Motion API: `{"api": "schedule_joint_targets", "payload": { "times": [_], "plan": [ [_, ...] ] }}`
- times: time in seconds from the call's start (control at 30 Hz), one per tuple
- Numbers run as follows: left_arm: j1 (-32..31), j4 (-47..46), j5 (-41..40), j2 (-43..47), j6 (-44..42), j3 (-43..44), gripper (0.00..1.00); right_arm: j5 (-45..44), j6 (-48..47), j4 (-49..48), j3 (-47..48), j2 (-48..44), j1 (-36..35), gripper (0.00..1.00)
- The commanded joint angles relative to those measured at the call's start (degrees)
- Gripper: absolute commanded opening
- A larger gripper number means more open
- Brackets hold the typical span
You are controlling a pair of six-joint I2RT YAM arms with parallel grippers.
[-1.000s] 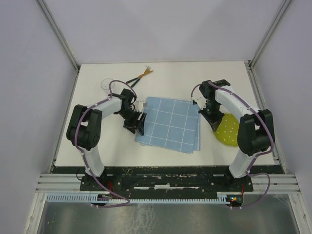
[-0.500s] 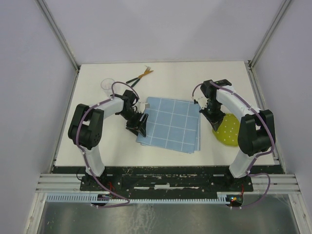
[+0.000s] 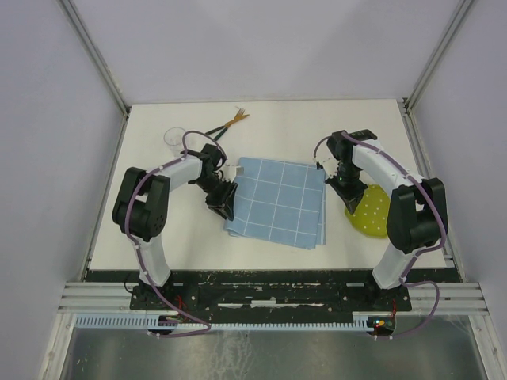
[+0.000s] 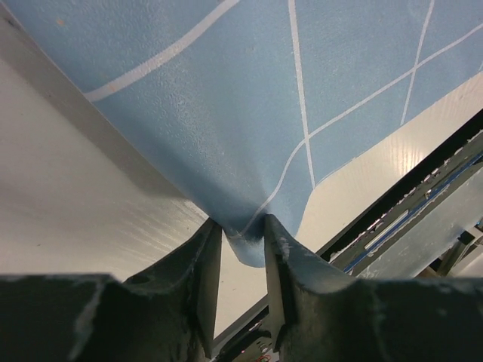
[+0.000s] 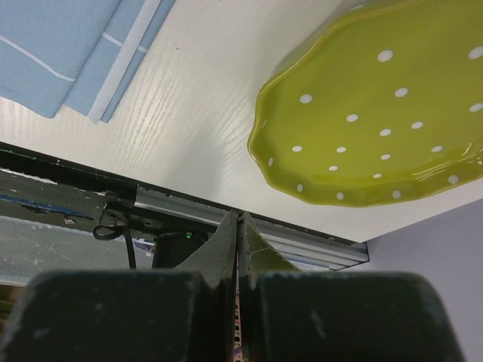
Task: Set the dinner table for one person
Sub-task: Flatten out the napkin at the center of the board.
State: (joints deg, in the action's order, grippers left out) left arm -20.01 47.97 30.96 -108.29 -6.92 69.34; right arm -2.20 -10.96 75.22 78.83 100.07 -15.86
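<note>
Blue cloth (image 4: 249,136): we are just closing our left tool (image 4: 240,230) on its edge, ready to pull it; right tool (image 5: 237,226) is shut, empty.

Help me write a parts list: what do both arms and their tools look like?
The left arm and right arm have white links, black joints and a purple cable each. The left tool and right tool are dark, scuffed and two-fingered.
</note>
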Motion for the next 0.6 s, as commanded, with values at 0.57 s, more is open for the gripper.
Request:
{"api": "schedule_joint_targets", "payload": {
  "times": [0.57],
  "plan": [
    [-0.8, 7.6, 4.1, -3.6, 1.3, 10.8, 0.08, -0.5, -0.1, -0.6, -0.4, -2.3, 0.5, 0.02]
  ]
}}
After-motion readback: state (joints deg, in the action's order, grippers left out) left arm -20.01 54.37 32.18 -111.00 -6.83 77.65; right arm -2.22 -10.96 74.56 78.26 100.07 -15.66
